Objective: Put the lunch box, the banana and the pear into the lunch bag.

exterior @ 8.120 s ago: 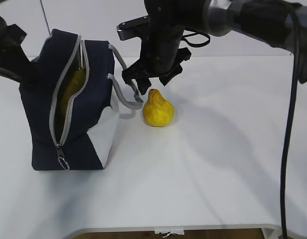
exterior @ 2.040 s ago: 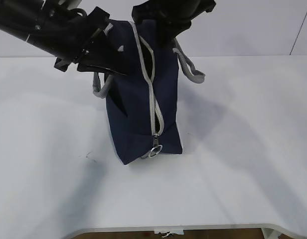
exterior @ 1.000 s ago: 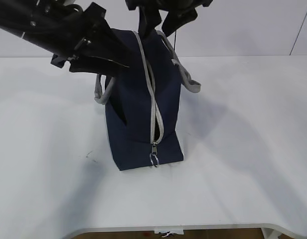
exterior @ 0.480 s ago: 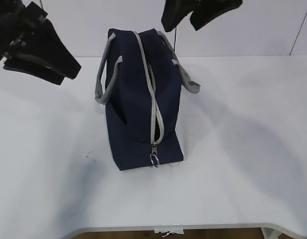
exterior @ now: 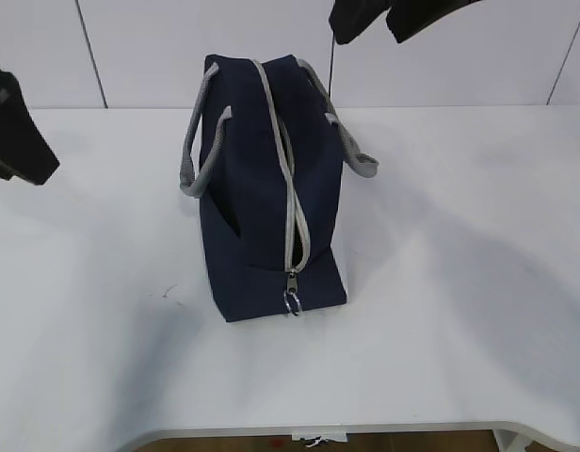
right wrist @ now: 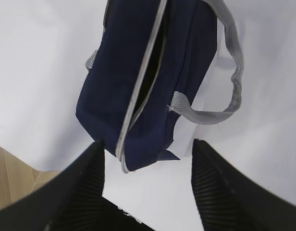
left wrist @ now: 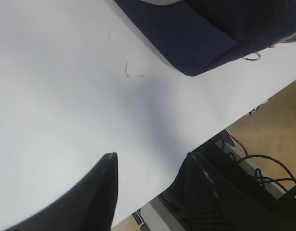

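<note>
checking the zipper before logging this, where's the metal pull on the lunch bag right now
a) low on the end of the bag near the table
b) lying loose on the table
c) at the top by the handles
a, the metal pull hangs at the bottom of the grey zipper, low on the near end of the lunch bag, just above the table.

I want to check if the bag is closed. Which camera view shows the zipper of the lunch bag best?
The exterior view: the zipper runs down the lunch bag to its pull ring, slightly parted. The right wrist view shows the gap from above, but not the pull. The left wrist view shows only a bag corner and the ring.
</note>
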Robot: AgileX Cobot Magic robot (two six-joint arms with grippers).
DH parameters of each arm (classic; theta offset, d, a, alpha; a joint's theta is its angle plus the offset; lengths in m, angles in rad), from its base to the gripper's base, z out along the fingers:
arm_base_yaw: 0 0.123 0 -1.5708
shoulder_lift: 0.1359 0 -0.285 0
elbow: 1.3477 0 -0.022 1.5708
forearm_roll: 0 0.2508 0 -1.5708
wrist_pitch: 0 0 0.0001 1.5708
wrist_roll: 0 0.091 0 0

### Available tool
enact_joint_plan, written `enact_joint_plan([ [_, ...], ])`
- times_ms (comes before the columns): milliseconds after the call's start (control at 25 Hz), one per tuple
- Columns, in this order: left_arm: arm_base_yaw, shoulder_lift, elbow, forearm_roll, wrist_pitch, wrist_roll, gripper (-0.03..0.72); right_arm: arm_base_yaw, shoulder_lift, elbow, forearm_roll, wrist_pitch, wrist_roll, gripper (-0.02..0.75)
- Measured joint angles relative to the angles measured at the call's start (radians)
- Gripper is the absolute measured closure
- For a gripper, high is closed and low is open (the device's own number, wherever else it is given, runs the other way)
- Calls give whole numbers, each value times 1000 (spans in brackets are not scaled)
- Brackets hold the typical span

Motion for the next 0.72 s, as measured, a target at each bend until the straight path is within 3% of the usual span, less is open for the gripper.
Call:
enact_joint_plan([
  [280, 0, -32, 25, -23, 6, -4, 354, 66, -97, 220, -106, -271, -4, 290],
  [440, 0, -32, 25, -33, 6, -6, 355, 103, -207, 462, -175, -476, -6, 290],
  [720, 0, -32, 25, -38, 6, -9, 356, 104, -453, 933, -208, -994, -6, 290],
])
